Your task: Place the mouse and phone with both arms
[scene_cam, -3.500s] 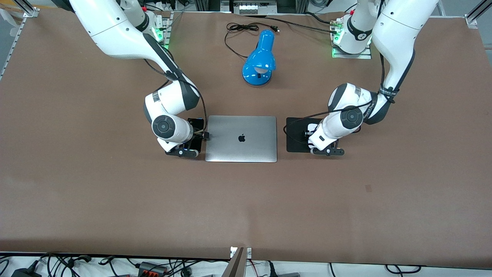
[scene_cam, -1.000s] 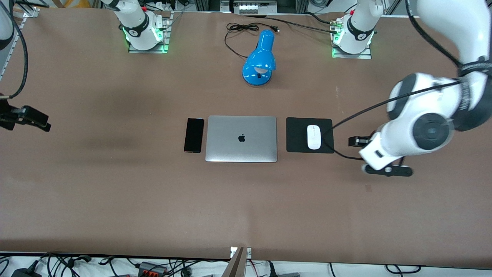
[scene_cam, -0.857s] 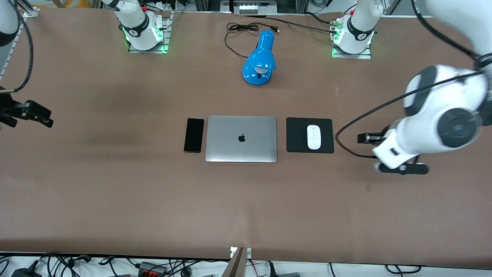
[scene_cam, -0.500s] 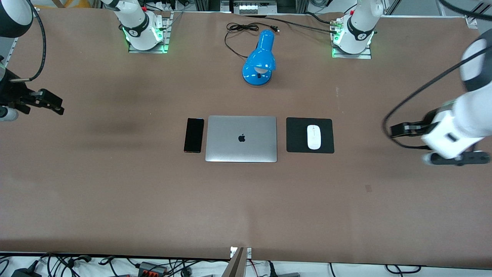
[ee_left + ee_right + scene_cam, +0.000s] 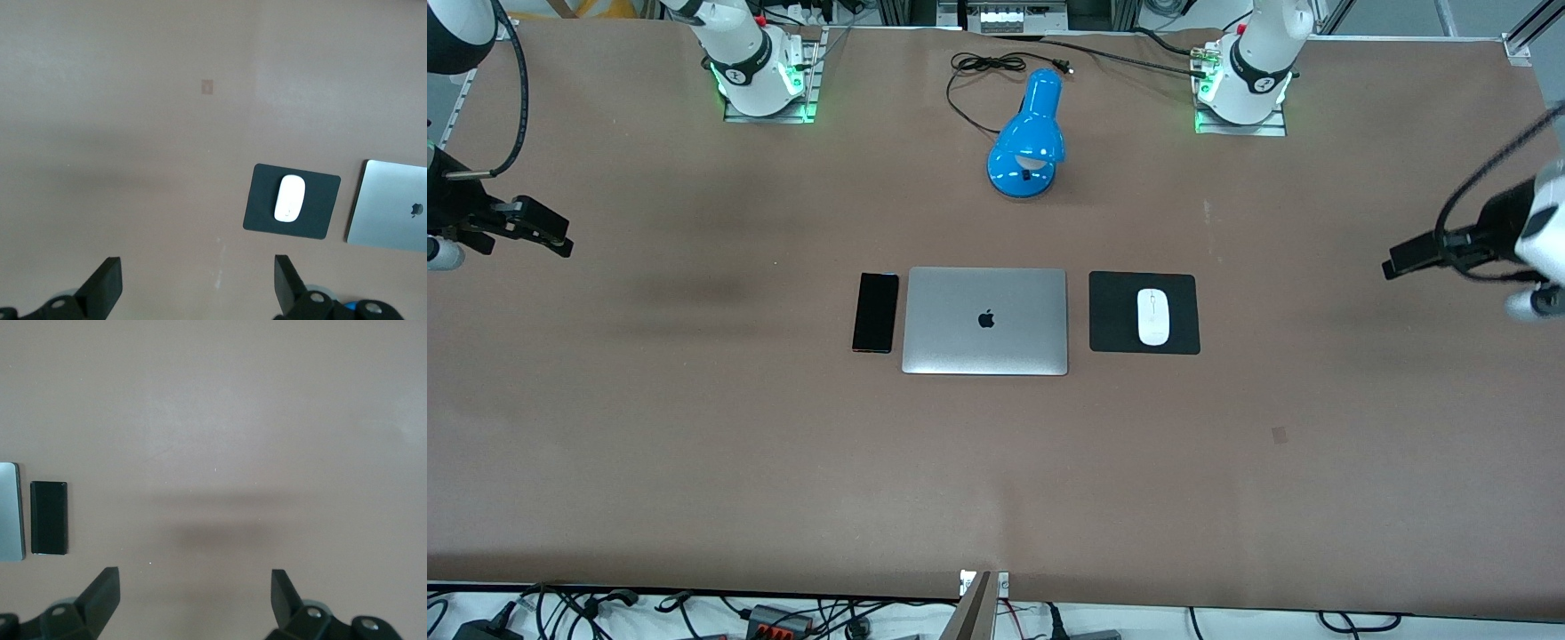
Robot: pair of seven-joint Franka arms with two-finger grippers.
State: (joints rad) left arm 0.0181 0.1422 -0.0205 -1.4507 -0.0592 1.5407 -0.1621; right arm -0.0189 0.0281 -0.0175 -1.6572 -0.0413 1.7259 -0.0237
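Two items flank laptop: phone, mouse on pad.

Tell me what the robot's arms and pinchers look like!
Both arms are white with dark grey bands, standing on bases lit green. Loose black cables run along them. The left tool and right tool are black, each with two flat, wedge-shaped fingers.

Robotics lab: bolted arm bases, brown-covered table, loose cables.
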